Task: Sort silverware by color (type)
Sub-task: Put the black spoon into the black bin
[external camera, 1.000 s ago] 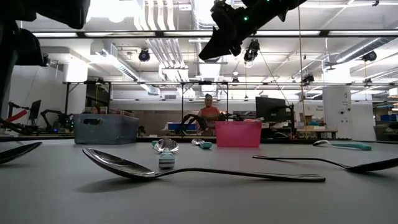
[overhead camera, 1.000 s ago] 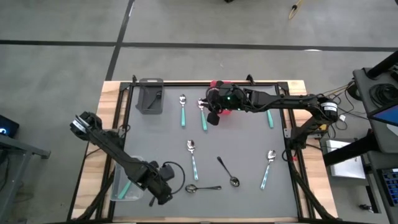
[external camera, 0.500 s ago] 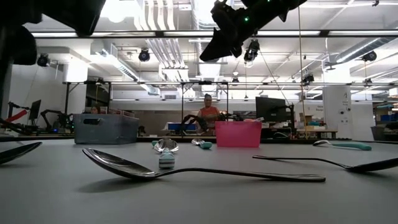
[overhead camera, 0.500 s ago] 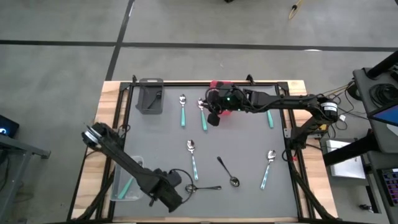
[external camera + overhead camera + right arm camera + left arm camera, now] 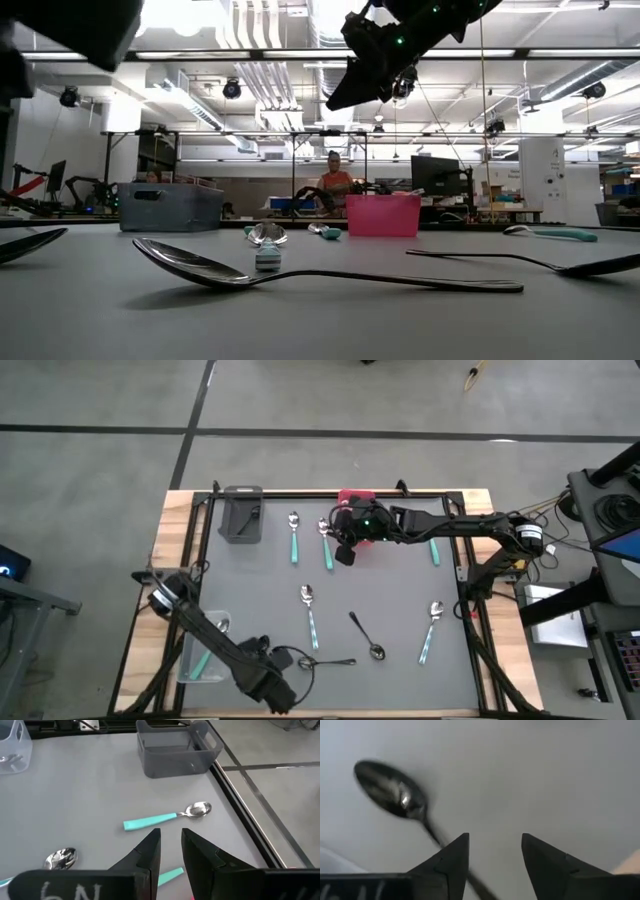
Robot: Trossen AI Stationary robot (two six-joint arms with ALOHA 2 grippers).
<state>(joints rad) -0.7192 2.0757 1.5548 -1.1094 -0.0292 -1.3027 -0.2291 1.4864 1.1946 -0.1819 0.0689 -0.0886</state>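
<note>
All-dark metal spoon (image 5: 395, 797) lies flat on grey bench (image 5: 390, 600), front edge. Left gripper (image 5: 492, 857) sits just over its handle, fingers partly open w/ nothing held, prob. lining up a pick. Right gripper (image 5: 170, 851) hovers nr red plastic bin (image 5: 358, 500), fingers narrowly apart, empty.

Dark spoon (image 5: 395, 797): glossy metal. Teal-handled spoon (image 5: 167, 817): matt plastic handle, shiny bowl. Table (image 5: 400, 600): matt grey, wood-edged.
</note>
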